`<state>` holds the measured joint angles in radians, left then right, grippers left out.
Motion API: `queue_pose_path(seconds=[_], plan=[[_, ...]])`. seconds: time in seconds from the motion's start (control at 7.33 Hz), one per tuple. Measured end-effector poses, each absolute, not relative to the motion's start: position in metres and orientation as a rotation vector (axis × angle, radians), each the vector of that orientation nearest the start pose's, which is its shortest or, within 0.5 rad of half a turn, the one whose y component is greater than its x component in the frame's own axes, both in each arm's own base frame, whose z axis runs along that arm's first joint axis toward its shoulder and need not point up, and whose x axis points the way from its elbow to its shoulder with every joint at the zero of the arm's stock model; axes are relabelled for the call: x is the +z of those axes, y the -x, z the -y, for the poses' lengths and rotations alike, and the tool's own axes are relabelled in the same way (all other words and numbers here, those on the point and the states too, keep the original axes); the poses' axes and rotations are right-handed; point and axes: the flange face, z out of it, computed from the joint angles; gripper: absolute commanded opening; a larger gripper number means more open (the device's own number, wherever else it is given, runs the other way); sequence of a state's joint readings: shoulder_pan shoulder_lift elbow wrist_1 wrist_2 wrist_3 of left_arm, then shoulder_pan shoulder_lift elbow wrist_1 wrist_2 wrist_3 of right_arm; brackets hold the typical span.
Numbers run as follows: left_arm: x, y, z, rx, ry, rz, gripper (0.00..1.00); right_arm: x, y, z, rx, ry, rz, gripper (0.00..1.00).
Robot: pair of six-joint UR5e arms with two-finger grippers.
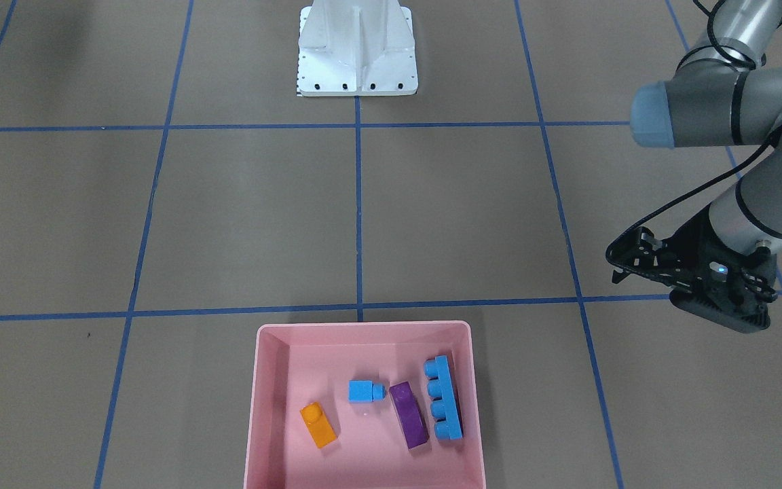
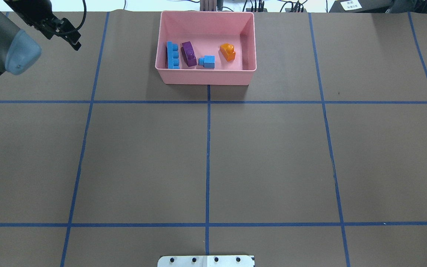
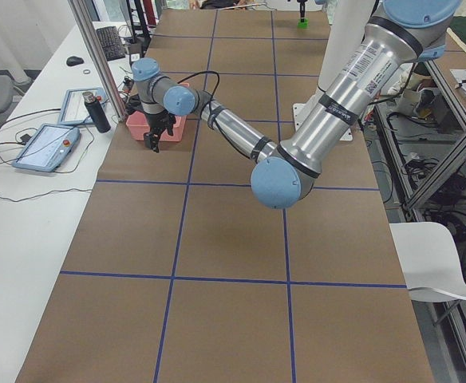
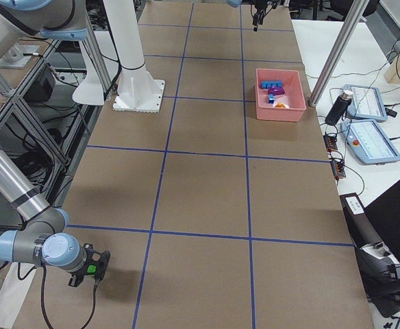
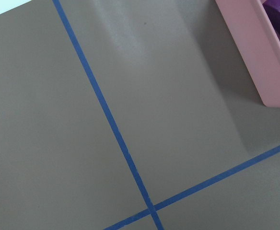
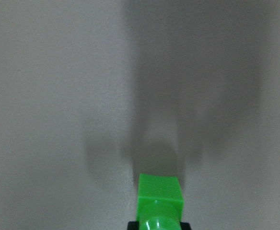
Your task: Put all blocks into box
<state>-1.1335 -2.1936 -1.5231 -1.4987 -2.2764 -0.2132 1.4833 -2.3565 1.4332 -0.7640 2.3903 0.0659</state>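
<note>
The pink box (image 1: 364,327) sits at the table's far middle edge (image 2: 206,76). In it lie the orange block (image 1: 318,424), the small blue cube (image 1: 366,391), the purple block (image 1: 409,414) and the long blue block (image 1: 443,407). My left gripper (image 1: 618,261) hovers empty over bare table beside the box and looks open; it also shows in the overhead view (image 2: 73,41). My right gripper (image 4: 94,266) is far from the box, near the table's end, just closing on the green block (image 6: 159,201) at the table top.
The white pedestal base (image 1: 357,54) stands at the robot's side of the table. Blue tape lines (image 2: 208,163) grid the brown surface. Tablets (image 4: 368,140) and a bottle (image 4: 338,106) lie beyond the box's edge of the table.
</note>
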Motion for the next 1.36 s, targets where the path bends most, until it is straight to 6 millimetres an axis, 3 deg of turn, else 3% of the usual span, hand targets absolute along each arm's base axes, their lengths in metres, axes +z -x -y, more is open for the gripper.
queue_pose_path(seconds=[0.41, 0.68, 0.82, 1.09, 1.36], plan=[[0.314, -0.233, 0.662, 0.386, -0.235, -0.811, 1.0, 0.846, -0.055, 0.065, 0.0, 0.115, 0.813, 0.0], [0.326, -0.225, 0.648, 0.381, -0.223, -0.805, 1.0, 0.827, -0.049, 0.115, -0.016, 0.057, 0.842, 0.0], [0.331, -0.222, 0.64, 0.38, -0.221, -0.803, 1.0, 0.818, -0.046, 0.154, -0.007, 0.045, 0.869, 0.0], [0.336, -0.22, 0.636, 0.38, -0.218, -0.802, 1.0, 0.785, -0.047, 0.266, 0.024, 0.019, 0.885, 0.0], [0.341, -0.219, 0.634, 0.377, -0.211, -0.8, 1.0, 0.72, -0.054, 0.397, 0.033, -0.032, 0.869, 0.0]])
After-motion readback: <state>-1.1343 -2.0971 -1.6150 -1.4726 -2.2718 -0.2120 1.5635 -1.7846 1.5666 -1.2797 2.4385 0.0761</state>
